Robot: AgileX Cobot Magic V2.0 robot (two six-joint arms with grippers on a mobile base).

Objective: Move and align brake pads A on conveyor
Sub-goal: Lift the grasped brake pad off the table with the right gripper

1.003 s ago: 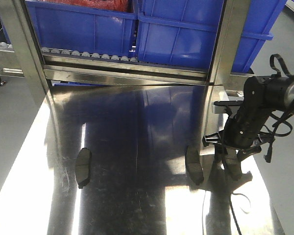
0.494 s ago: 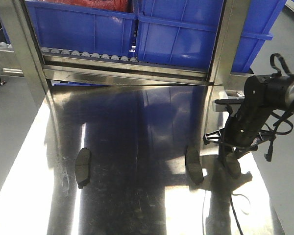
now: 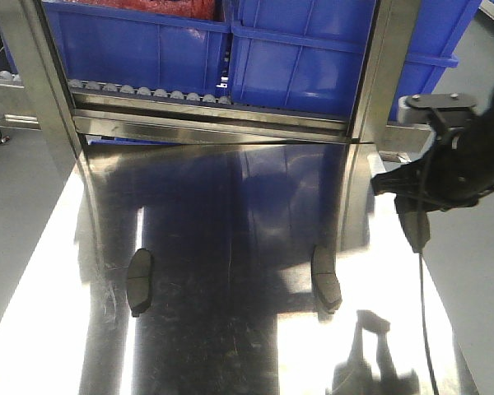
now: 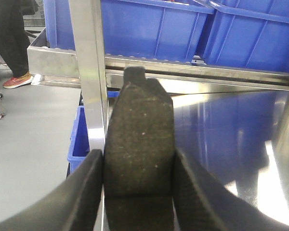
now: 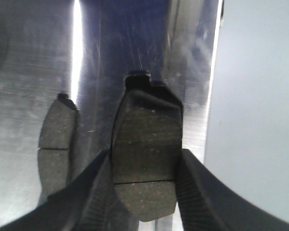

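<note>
Two brake pads lie flat on the shiny steel table (image 3: 230,346), one at the left (image 3: 140,281) and one right of centre (image 3: 327,278). My right gripper (image 3: 413,216) hangs above the table's right edge, shut on a third pad (image 3: 417,237). In the right wrist view that pad (image 5: 147,139) sits between the fingers (image 5: 207,192), and the table pad (image 5: 58,139) lies below to its left. My left gripper (image 4: 138,192) is shut on a fourth pad (image 4: 139,134) and does not show in the front view. The conveyor is out of view.
Blue bins (image 3: 296,49) stand on a roller rack (image 3: 148,89) behind the table, between steel posts (image 3: 33,74) (image 3: 379,74). In the left wrist view a steel post (image 4: 89,72) stands just left of the held pad, with a small blue bin (image 4: 79,139) and a person's legs (image 4: 9,43) beyond.
My right gripper has risen from the table's right side with the pad in it. The two pads on the table have not moved.
</note>
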